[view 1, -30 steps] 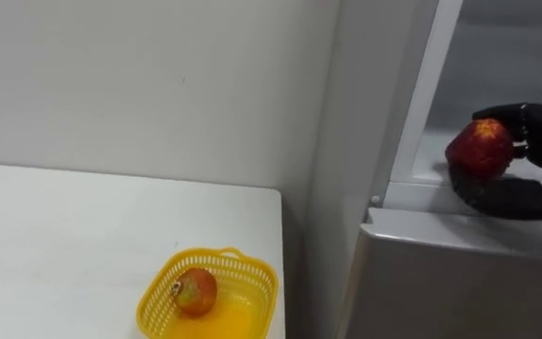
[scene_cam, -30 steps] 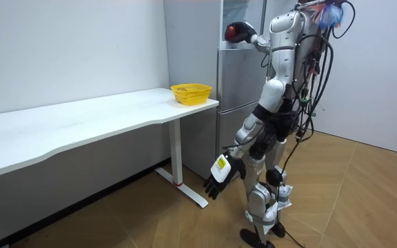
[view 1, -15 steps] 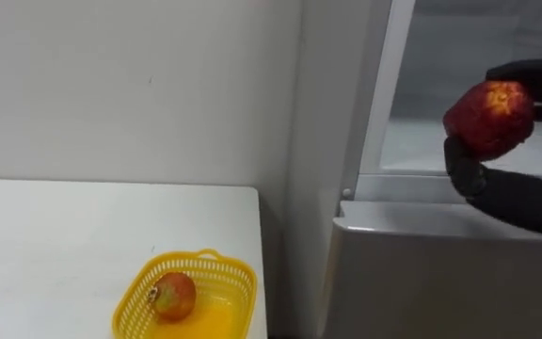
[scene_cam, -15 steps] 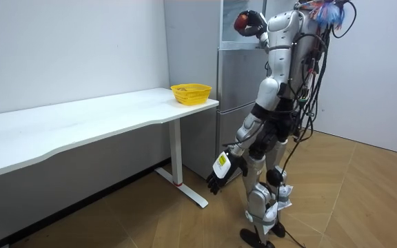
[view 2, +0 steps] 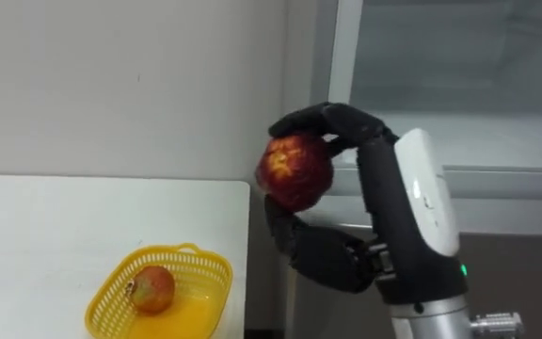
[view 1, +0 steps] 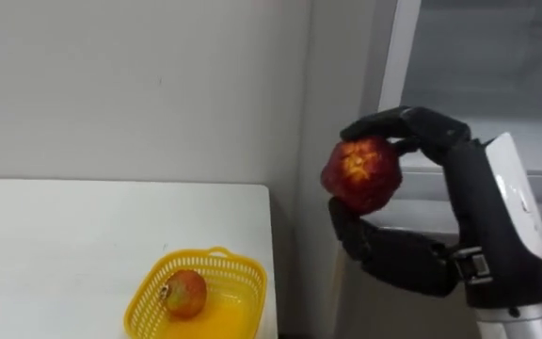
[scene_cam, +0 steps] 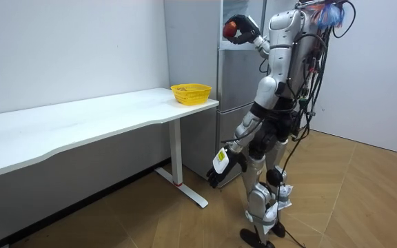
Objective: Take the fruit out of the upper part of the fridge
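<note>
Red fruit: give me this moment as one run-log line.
right hand: shut on red fruit, raised before fridge | left hand: low at side | basket: on table, holds second fruit

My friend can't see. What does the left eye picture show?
The robot's right hand holds a red fruit in front of the fridge. Lower left, a second fruit lies in a yellow basket on a white table.

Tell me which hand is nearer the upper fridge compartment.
Right. The right hand, curled round a red fruit, is raised just outside the upper fridge compartment; the left hand hangs low beside the thigh.
</note>
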Motion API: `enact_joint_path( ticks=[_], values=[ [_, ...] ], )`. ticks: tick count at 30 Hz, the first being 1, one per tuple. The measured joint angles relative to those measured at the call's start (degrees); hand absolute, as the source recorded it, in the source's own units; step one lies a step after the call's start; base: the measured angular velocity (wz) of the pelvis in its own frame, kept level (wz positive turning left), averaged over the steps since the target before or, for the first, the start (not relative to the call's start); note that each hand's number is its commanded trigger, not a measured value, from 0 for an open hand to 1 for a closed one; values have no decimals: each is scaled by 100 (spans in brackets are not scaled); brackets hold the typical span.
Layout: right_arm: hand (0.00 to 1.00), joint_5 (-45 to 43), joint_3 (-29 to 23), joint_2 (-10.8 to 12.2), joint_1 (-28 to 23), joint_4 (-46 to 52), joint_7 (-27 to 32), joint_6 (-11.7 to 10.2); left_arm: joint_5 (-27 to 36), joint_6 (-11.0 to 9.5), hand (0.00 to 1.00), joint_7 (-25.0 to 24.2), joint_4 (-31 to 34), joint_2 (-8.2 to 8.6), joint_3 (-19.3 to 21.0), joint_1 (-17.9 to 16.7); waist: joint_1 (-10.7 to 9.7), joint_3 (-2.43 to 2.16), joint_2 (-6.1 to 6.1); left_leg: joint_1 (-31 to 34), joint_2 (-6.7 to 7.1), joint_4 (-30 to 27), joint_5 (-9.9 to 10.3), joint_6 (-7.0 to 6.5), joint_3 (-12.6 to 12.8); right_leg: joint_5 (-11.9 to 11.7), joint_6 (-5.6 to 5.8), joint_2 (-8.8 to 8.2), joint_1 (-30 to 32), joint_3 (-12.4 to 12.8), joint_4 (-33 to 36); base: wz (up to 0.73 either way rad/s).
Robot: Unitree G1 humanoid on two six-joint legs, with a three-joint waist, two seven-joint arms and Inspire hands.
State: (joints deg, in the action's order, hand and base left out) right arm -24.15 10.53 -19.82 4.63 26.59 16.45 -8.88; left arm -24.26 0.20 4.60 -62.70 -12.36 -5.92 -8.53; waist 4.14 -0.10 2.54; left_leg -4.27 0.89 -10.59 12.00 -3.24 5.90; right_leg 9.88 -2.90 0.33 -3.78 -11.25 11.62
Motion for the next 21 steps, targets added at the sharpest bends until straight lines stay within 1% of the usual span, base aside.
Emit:
enact_joint_path(
  ticks=[1,2,3,4,5,7,8,9,12,15,18,21],
  values=[
    [100,-3,0,0,0,0,-19,0,0,-4,0,4,-21,-1,0,1,25,10,17,4,0,-5,0,0,0,1,-1,0,0,0,-4,0],
    [100,-5,7,-2,0,-2,-36,0,2,-5,0,5,-41,-6,-2,1,84,33,61,13,1,-15,0,1,0,6,-6,-3,2,-2,-16,0],
    [100,-6,15,-2,0,-5,-38,0,2,-5,0,5,-46,-7,-2,-1,98,39,85,25,3,-23,0,1,-2,7,-7,-4,3,-7,-28,8],
    [100,-24,45,-2,2,-6,-37,1,2,-5,0,-1,-56,-8,-3,-3,104,34,128,79,10,-59,1,1,-54,0,-11,-3,-6,-48,-100,17],
    [100,-102,83,-2,17,-12,-37,0,0,-17,0,-5,-59,-7,-2,-3,112,43,162,112,20,-82,1,0,-100,-2,-9,-7,0,-74,-107,20],
    [100,-299,162,-5,77,-93,-35,-13,2,-20,0,-9,-63,-6,0,-18,147,41,187,124,30,-82,1,-1,-134,-1,-7,-17,-3,-109,-109,11],
    [100,-420,190,-5,132,-186,-35,-48,-2,-20,0,-16,-55,-5,11,-15,221,41,191,125,31,-81,1,-2,-133,-1,-5,-20,1,-116,-109,3],
    [100,-518,189,-5,134,-208,-35,-46,-4,-20,0,-21,-45,-5,17,-8,254,39,195,125,32,-80,1,-2,-133,-1,-5,-21,3,-121,-108,0],
    [100,-789,245,-5,176,-338,-37,-47,-2,-19,0,-43,-23,-8,54,-5,436,27,226,117,30,-68,-1,0,-142,3,-2,-21,7,-152,-112,2],
    [100,-788,405,-6,277,-461,-38,-38,1,-18,0,-60,-23,-9,53,-8,440,45,257,116,28,-67,-1,1,-156,2,-2,-19,3,-170,-111,0],
    [100,-764,624,-5,420,-628,-47,-29,1,-17,0,-90,-21,-16,40,7,472,47,299,124,28,-66,-1,1,-174,2,-1,-20,4,-211,-104,0],
    [100,-718,799,7,617,-1052,-162,-28,-5,-17,0,-142,-21,-46,20,44,523,31,341,79,29,-67,-1,1,-194,1,0,-24,-52,-240,-99,4]
  ],
)
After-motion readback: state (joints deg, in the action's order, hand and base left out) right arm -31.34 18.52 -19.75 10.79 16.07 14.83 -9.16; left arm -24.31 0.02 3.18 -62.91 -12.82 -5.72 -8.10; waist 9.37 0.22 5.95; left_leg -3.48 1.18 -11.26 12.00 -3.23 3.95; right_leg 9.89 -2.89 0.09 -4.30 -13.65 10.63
